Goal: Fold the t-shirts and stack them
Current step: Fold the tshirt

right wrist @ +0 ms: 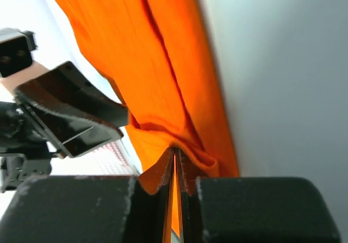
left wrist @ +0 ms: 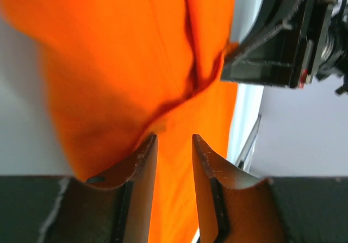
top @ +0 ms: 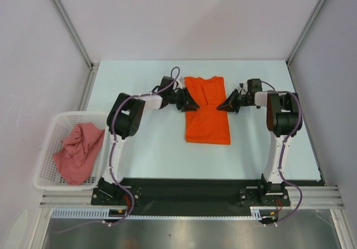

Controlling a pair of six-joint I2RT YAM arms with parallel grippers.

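Basket (top: 49, 149), white plastic lattice, sits at the left edge of the worktop (top: 150, 149), toward the near side. Salmon-pink t-shirt (top: 78, 151) lies crumpled inside it, unfolded, filling the right half of the basket.

Left arm (top: 125, 118) reaches from its near base toward the far centre. Left hand (top: 188, 101) is at the left edge of the orange t-shirt (top: 207, 121), about midway along the shirt's length. Wrist view: fingers (left wrist: 142, 161) are parted with a clear gap and nothing is pinched in it. Orange cloth lies beyond the tips and a raised fold touches the tip of one finger. Left hand reads as released.

Orange t-shirt lies on the worktop at centre, a bit toward the far side, long axis running near to far. Narrow rectangle shape, near hem straight and flat. Creases and an overlapping flap show in the far half, between the two hands.

Right hand (top: 226, 103) is at the shirt's right edge, facing the left hand across the cloth, the two apart. Wrist view: fingers (right wrist: 187, 172) are almost together with a thin strip of orange cloth between them and cloth bunched at the tips. Right hand is clenched on the orange t-shirt's right edge. Right arm (top: 281, 112) stands at the right side of the worktop.
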